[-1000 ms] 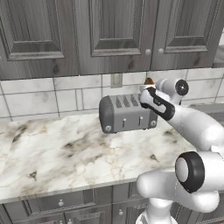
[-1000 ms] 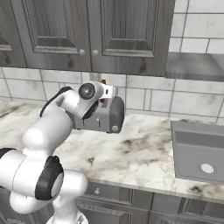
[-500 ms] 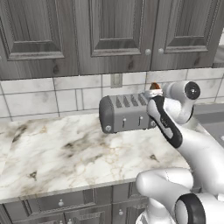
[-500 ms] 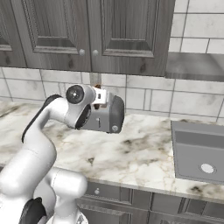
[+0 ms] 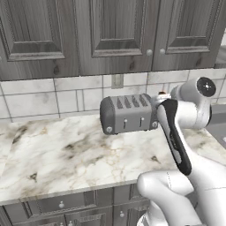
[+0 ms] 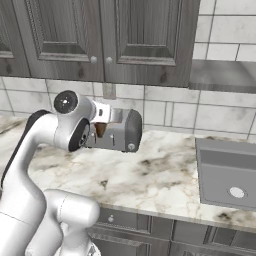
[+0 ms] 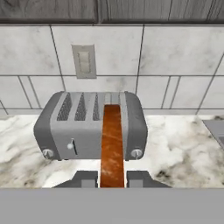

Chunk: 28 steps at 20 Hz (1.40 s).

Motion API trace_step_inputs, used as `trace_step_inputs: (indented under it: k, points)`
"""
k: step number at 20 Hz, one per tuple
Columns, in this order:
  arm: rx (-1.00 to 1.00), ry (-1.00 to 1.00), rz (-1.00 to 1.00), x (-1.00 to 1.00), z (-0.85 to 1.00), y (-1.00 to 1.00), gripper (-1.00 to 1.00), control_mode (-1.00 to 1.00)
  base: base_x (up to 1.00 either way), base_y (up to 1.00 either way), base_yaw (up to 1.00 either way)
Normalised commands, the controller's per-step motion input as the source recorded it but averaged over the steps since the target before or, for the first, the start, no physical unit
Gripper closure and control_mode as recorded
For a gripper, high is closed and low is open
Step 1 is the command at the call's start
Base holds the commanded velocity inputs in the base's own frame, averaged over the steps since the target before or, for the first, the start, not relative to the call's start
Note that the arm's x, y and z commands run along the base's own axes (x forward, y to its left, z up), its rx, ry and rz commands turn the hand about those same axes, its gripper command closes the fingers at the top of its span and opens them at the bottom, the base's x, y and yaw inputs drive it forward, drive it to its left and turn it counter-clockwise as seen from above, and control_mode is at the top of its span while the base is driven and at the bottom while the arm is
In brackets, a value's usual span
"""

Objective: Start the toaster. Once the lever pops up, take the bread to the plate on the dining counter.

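Cabinets (image 5: 110,35) of dark grey wood hang across the top of both base views, above a band of pale wall tiles (image 7: 175,65). Below them runs a marble worktop (image 5: 66,154) with brown veins, carried on grey drawers (image 5: 62,204). At the right end of the worktop in the right base view lies a grey sink (image 6: 227,172).

Against the tiles stands the toaster (image 5: 128,114), grey and boxy with rounded ends, slots on top and 2 small round knobs low on its front. Behind it on the wall is a pale outlet plate (image 7: 84,61).

The white arm reaches in from the toaster's front. Its gripper (image 7: 112,177) is pinched on the bread (image 7: 112,144), a narrow brown slice seen edge-on in the hand view, between the 2 dark fingertips (image 7: 87,178). The bread is off the worktop, just in front of the toaster's right half; in the right base view its brown face (image 6: 100,129) shows against the toaster.
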Motion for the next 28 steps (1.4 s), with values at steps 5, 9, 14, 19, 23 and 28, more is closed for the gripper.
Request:
trace_step_inputs:
  k: [5, 9, 14, 19, 23, 28]
  points:
    - [0.00, 0.12, 0.00, -0.47, 0.00, 0.37, 1.00, -1.00, 0.00, 0.00, 0.00]
    - [0.00, 0.08, 0.00, -0.45, 0.00, 0.26, 1.00, -1.00, 0.00, 0.00, 0.00]
    - [0.00, 0.03, 0.00, -0.45, 0.00, 0.05, 1.00, -1.00, 0.00, 0.00, 0.00]
    - [0.00, 0.01, 0.00, -0.47, 0.00, 0.00, 1.00, -1.00, 0.00, 0.00, 0.00]
    - [0.00, 0.00, 0.00, -0.57, 0.00, 0.00, 1.00, -1.00, 0.00, 0.00, 0.00]
    - [0.00, 0.00, 0.00, -0.46, 0.00, 0.00, 1.00, -1.00, 0.00, 0.00, 0.00]
